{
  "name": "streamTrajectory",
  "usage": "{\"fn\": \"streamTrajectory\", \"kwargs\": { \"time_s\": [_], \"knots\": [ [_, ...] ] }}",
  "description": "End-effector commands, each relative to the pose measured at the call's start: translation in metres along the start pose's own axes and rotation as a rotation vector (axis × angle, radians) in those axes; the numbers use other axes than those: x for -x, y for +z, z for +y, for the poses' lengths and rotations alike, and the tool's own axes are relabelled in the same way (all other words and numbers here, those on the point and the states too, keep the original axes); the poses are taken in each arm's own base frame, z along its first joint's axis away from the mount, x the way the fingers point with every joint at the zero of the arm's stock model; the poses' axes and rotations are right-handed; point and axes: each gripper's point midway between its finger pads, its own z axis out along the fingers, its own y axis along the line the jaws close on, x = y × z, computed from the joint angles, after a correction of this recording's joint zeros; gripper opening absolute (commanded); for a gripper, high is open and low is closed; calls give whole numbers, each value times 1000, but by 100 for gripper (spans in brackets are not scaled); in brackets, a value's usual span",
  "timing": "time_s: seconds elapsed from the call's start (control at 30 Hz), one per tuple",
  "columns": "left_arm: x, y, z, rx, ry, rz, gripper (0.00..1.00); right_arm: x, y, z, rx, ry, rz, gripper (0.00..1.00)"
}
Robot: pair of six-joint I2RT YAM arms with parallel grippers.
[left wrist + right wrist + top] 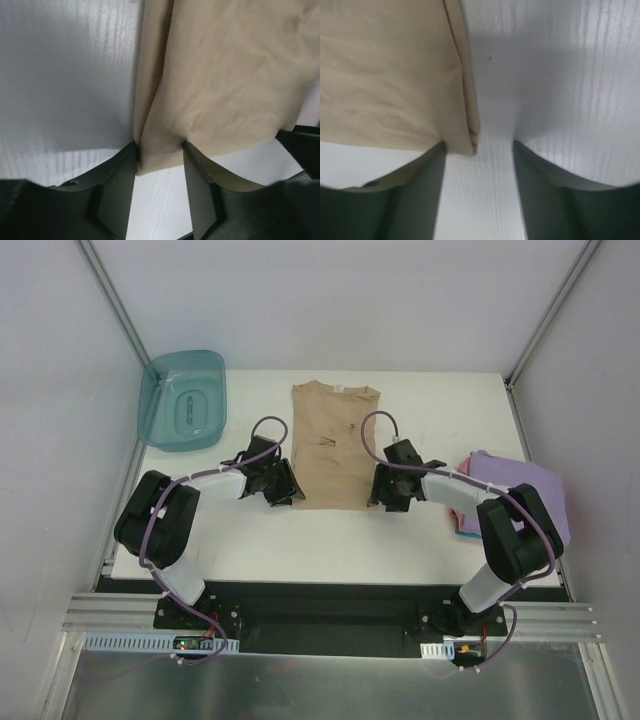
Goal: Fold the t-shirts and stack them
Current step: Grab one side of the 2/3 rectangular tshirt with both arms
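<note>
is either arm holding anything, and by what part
Nothing is gripped: the left pincer is open astride the near left corner of the tan shirt, the right pincer open beside its near right corner.

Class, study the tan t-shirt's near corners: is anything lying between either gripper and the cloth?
Nothing visible does. The left gripper straddles one near corner of the tan t-shirt; the right gripper has the other corner beside one finger.

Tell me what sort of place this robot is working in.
Probably a lab robot test cell, not a home: a white table boxed in by plain white panels, an aluminium rail along the near edge, and a tan t-shirt laid out flat.
</note>
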Motion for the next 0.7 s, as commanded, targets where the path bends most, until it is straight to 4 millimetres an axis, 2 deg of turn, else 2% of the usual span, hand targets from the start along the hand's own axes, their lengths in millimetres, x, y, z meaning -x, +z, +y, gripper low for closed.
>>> {"fn": "streamTrajectory", "kwargs": {
  "time_s": [0.0, 0.03, 0.13, 0.17, 0.23, 0.27, 0.3, 0.33, 0.37, 0.43, 0.5, 0.53, 0.6, 0.63, 0.67],
  "knots": [
    [-9, 13, 14, 70, 9, 17, 38, 10, 3, 11, 38, 58, 5, 50],
    [-10, 14, 15, 73, 11, 19, 30, 10, 3, 12, 47, 58, 8, 48],
    [-16, 16, 21, 91, 8, 28, 22, 7, 6, 12, 48, 60, 17, 41],
    [-18, 16, 25, 99, 4, 31, 18, 5, 7, 11, 49, 59, 23, 34],
    [-20, 15, 27, 105, 2, 32, 13, 1, 8, 13, 65, 60, 41, 29],
    [-21, 15, 28, 106, 1, 35, 4, -3, 9, 12, 68, 61, 52, 20],
    [-22, 14, 27, 102, 3, 36, 0, -6, 9, 13, 75, 62, 59, 15],
    [-23, 14, 28, 101, 2, 40, 0, -8, 8, 15, 92, 62, 68, 12],
    [-27, 13, 28, 97, 3, 48, 0, -11, 8, 16, 102, 64, 76, 1],
    [-33, 7, 30, 93, 9, 49, 0, -19, 2, 16, 127, 58, 83, 1],
    [-39, -5, 20, 57, 25, 36, 0, -29, -10, 16, 155, 39, 81, 1],
    [-47, -9, 27, 63, 26, 44, 0, -35, -17, 17, 173, 25, 83, 1],
    [-54, -29, 18, 15, 32, 28, 0, -50, -38, 16, 211, 5, 98, 1],
    [-65, -35, 25, 16, 29, 36, 0, -57, -45, 15, 220, -17, 111, 1],
    [-65, -51, 14, -33, 46, 0, 0, -64, -52, 14, 229, -32, 126, 1]
  ]
}}
